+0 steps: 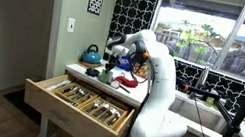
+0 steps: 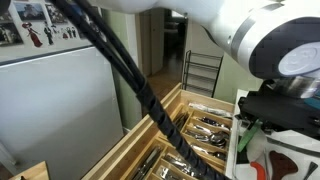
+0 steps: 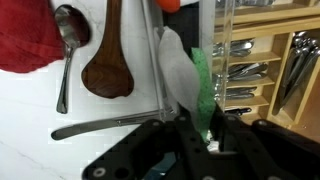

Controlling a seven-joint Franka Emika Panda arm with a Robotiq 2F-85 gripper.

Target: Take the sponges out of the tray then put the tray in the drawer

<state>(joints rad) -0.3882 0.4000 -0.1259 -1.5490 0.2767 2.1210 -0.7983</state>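
Observation:
In the wrist view a sponge (image 3: pixel 180 70), pale on one side and green on the other, stands on edge inside the clear tray (image 3: pixel 227 30) on the white counter. My gripper (image 3: pixel 200 125) comes in from the bottom of that view, one black finger pressed against each side of the sponge's lower end, shut on it. The open light-wood drawer (image 3: pixel 270 60) with metal cutlery in its compartments lies just right of the tray. Both exterior views show the drawer (image 1: pixel 81 100) (image 2: pixel 190 130) pulled out below the counter. The gripper (image 1: pixel 108 68) reaches down over the counter.
A wooden spoon (image 3: pixel 108 60), a metal spoon (image 3: pixel 68 45), a long metal utensil handle (image 3: pixel 110 126) and a red cloth (image 3: pixel 25 35) lie on the counter left of the tray. A teal kettle (image 1: pixel 92 53) stands at the back. A black cable (image 2: pixel 130 80) crosses above the drawer.

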